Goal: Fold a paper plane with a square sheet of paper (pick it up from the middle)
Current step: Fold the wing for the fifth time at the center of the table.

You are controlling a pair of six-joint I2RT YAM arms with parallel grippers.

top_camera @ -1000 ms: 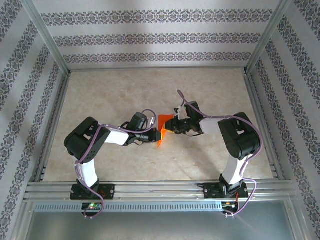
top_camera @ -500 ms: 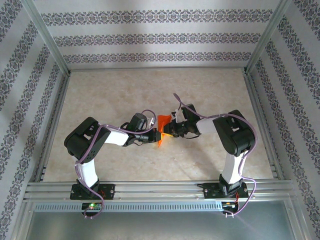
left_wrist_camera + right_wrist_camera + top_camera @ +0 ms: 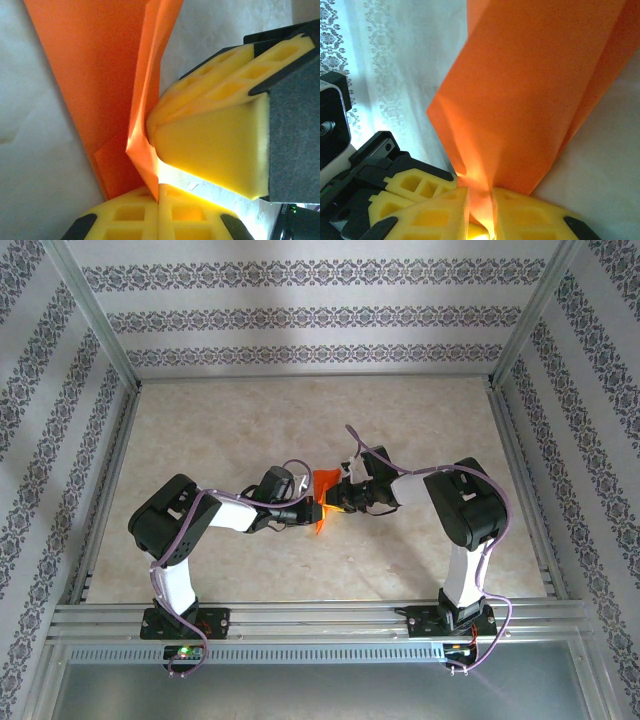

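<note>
Near edge: both arms reached inward from their bases and met low over the middle of the worktop (image 3: 200,430).

Left hand (image 3: 158,200): clenched on the sheet of paper (image 3: 100,75). Its yellow fingers (image 3: 127,217) were pressed together, with a thin orange corner pinched in the seam between them.

Right hand (image 3: 480,200): partly open at the sheet, with the lower tip of the paper between its two yellow pads (image 3: 530,215). The hands sat just beside each other, nearly tip to tip.

Sheet: bright orange-red, plain and unmarked. It was partly folded, not flat. A sharp crease ran up from the gripped point, and layered flaps overlapped along it. The paper glowed lighter where it bent at the pinch. It stood up off the worktop between the two hands and widened away from them.

Beyond: bare pale marbled worktop, then patterned wall panels (image 3: 320,315).
</note>
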